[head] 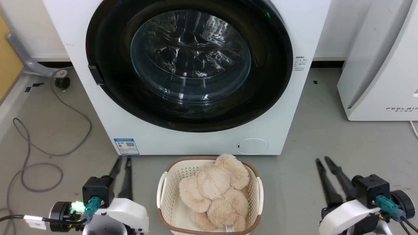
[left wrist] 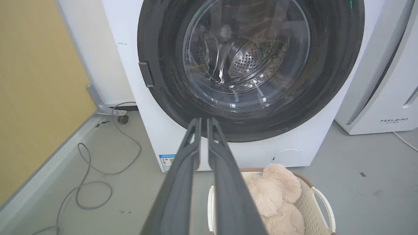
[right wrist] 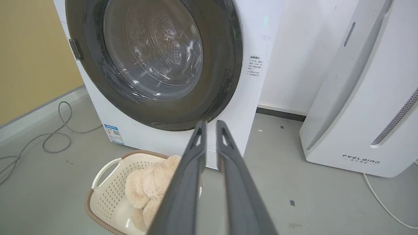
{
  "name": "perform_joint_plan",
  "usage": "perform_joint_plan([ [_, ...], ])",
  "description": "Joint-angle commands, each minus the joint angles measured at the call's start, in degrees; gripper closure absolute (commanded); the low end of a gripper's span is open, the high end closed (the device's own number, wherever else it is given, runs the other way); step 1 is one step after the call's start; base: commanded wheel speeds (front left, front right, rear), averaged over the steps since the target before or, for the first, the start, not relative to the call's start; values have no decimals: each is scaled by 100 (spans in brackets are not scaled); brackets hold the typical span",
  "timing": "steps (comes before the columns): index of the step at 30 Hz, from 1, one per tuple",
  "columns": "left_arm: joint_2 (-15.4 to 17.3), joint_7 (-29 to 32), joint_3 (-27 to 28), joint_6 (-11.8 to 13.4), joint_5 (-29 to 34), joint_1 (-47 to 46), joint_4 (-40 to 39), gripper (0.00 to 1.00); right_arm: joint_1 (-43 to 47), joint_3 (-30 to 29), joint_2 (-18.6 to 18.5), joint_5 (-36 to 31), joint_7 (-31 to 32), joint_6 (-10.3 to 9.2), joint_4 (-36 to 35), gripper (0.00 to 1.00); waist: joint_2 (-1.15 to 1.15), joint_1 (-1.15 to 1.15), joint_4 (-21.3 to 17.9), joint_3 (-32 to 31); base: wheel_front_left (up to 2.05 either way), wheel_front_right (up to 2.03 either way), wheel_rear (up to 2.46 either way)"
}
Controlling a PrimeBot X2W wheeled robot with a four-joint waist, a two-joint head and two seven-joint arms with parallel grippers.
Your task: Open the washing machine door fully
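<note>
1. Cable (head: 26, 163) loops on the floor far left, well away from everything. Not a worry.
2. Left gripper (head: 123, 159) sits low on the left, pointing at the machine (head: 183, 143). Its fingers are drawn almost together with just a thin slit between them, and they hold nothing. It's well short of the door.
3. Tab (head: 96, 74) on the door's left rim is the only grab point I can spot. It's a small dark strip that runs up-down along the rim.
4. Door (head: 189, 62) is still fully closed, flat against the machine front, with the glass bulge facing straight at the robot. It's round, so there's no real long axis. With the tab on the left, my guess is it hinges on the right and swings out rightward.
5. So we're at the very first step, the reach. I'd say the next move means lifting the left gripper to the tab, hooking a finger behind it, then pulling out in an arc.
6. Basket (head: 161, 192) with the plush (head: 215, 192) sits right below the door, near the swing path. Might be tight.
7. Right gripper (head: 321, 159) is low on the right, fingers likewise nearly together and empty.
8. White unit (head: 382, 65) stands far right, which could limit the full swing.
</note>
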Motion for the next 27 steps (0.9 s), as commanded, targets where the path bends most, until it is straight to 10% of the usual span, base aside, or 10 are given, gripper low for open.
perform_joint_plan([
  [1,0,-6,-7,0,-4,0,6,0,2,0,0,7,-5,0,6,0,0,0,-1,1,0,0,0],
  [8,0,-90,-93,15,-60,-28,97,0,11,-6,2,94,-89,0,114,0,0,0,-9,1,0,0,0],
  [10,1,-102,-105,18,-69,-32,108,0,11,-8,2,110,-101,0,132,19,0,0,-10,1,0,0,0],
  [12,1,-126,-130,25,-84,-39,130,0,9,-12,2,141,-126,0,166,100,0,0,-13,1,0,0,0],
  [27,2,-306,-294,74,-194,-97,276,0,-23,-2,6,950,-305,-1,347,100,0,0,-40,0,0,0,0],
])
